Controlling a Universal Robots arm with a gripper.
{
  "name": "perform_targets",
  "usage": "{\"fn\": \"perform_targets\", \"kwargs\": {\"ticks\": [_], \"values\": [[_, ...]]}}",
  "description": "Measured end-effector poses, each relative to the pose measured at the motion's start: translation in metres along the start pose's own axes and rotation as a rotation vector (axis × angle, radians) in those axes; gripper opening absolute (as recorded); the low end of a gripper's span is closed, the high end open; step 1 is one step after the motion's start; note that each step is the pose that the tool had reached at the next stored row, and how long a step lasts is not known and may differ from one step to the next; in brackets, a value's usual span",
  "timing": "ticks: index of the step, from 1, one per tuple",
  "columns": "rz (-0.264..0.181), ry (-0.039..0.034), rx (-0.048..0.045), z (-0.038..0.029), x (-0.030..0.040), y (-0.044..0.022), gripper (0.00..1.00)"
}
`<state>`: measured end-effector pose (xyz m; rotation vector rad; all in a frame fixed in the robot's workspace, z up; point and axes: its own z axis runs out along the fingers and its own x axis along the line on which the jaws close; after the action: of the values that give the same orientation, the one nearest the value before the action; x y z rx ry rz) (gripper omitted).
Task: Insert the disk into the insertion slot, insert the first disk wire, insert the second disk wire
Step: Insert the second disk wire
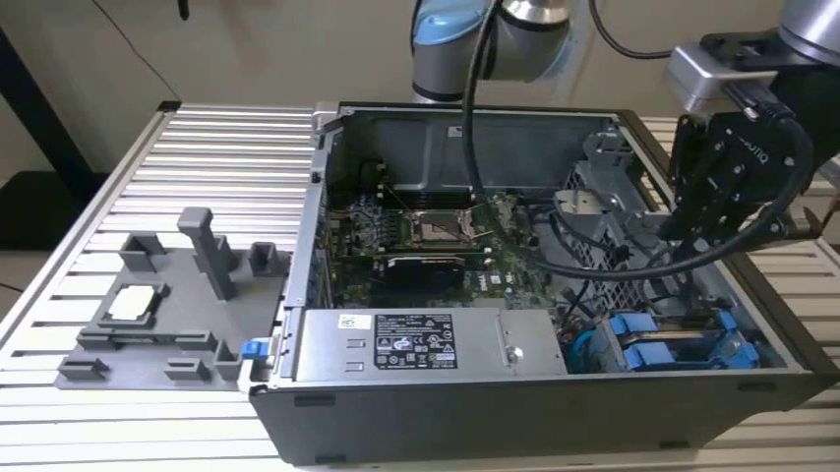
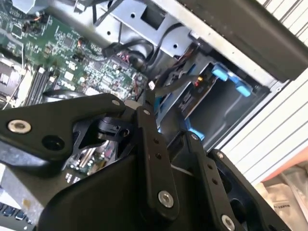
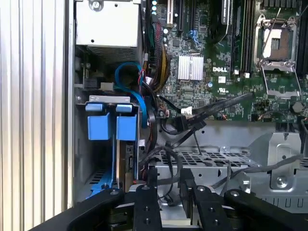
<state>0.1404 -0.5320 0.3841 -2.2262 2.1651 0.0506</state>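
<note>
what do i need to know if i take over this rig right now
Gripper: inside the open case, at the exterior view's right, close above the slot end. Whether it holds anything can't be told.
Disk: stands in the slot in its blue frame.
Done: the disk looks seated.
Left: both wires, as far as shows. A black wire lies loose across the board near the gripper. Whether anything is plugged into the disk can't be told.
</note>
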Motion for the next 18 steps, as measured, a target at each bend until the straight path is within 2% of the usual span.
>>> {"fn": "perform_targets", "kwargs": {"ticks": [10, 13, 14, 15, 18], "values": [[-0.001, 0.0006, 0.0185, 0.0007, -0.0069, 0.0453, 0.33], [-0.004, 0.0013, 0.0207, 0.0007, -0.0071, 0.0514, 0.33], [-0.005, 0.0061, 0.0216, 0.0012, -0.0074, 0.0527, 0.33], [-0.005, 0.0150, 0.0237, 0.0017, -0.0085, 0.0546, 0.33], [-0.007, 0.0520, 0.0296, 0.0025, -0.0110, 0.0584, 0.33]]}}
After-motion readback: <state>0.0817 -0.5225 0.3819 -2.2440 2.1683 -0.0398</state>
